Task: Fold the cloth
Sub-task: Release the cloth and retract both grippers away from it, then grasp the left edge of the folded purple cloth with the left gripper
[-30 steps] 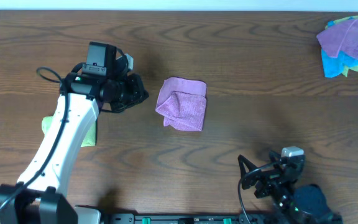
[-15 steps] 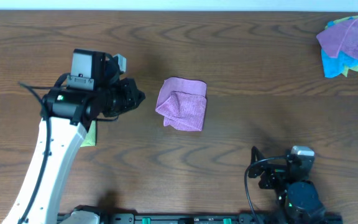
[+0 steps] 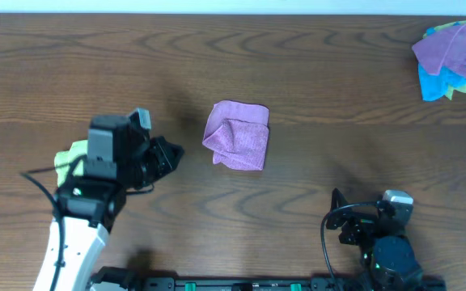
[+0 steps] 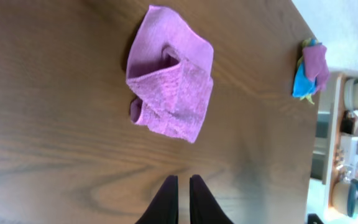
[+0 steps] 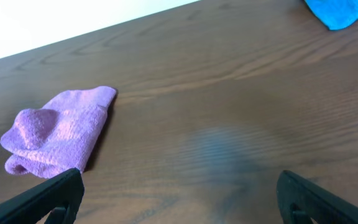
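Observation:
The purple cloth (image 3: 236, 135) lies folded into a small bundle in the middle of the table; it also shows in the left wrist view (image 4: 169, 78) and the right wrist view (image 5: 58, 130). My left gripper (image 3: 172, 153) is shut and empty, left of the cloth and apart from it; its closed fingers (image 4: 182, 182) show above bare wood. My right gripper (image 3: 361, 230) is open and empty near the table's front edge, its fingers wide apart (image 5: 179, 190).
A pile of purple, blue and green cloths (image 3: 453, 61) sits at the back right corner, also in the left wrist view (image 4: 309, 68). A light green cloth (image 3: 73, 153) lies under the left arm at the left.
My left arm has pulled back toward the front left, away from the cloth. My right arm has moved a little to the right. The cloth has not moved.

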`<state>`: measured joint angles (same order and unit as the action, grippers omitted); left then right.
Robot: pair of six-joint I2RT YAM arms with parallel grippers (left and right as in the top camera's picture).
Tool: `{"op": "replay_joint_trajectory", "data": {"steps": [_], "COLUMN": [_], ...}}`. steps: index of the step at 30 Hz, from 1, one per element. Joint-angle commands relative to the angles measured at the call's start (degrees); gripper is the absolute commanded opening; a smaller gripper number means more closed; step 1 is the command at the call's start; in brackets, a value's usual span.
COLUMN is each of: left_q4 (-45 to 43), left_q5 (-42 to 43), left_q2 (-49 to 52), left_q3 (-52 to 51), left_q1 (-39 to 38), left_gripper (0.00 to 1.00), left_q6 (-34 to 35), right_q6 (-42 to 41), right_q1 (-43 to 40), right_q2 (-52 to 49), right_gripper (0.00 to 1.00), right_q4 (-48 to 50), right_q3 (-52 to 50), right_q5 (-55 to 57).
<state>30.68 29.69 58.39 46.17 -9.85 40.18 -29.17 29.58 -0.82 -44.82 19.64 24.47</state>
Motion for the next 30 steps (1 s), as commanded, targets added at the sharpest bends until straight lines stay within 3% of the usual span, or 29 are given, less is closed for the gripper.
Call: {"op": "replay_joint_trajectory", "data": {"steps": [1,4,6,9,15,23,30], "left_q4": [-7.50,-20.52,-29.42,-41.31,-49.94,-66.86,-77.99], "left_q5": [3.76,6.23,6.27,5.99,4.74,2.71,1.62], "left_q2": [-0.87,-0.44,0.02,1.70,7.89,20.61,28.74], "left_q3": [-7.93,-16.04,-21.14,-27.58,-30.05,-29.99,-29.83], "left_q1": [0.20,0.17,0.17,0.15,-0.50,-3.21,-5.57], "left_gripper": [0.11,0.15,0.24,0.50,0.96,0.95,0.95], "left_q6": [6.64,11.78,15.54,21.46,25.62,34.95,39.23], "right_q6": [-0.79,-0.81,-0.81,-0.81,-0.79,-0.79,-0.79], "right_q1": [0.07,0.07,0.07,0.07,0.07,0.07,0.07], "right_q2": [0.46,0.46,0.44,0.46,0.46,0.46,0.44], "right_gripper": [0.99,0.99,0.99,0.99,0.99,0.99,0.99], "right_q4": [-0.02,0.13,0.26,0.22,0.20,0.17,0.17], "right_q3": [-0.24,-0.24,-0.24,-0.24,-0.24,-0.24,-0.24], "right_q5": [0.96,0.98,0.98,0.94,0.94,0.94,0.94]}}
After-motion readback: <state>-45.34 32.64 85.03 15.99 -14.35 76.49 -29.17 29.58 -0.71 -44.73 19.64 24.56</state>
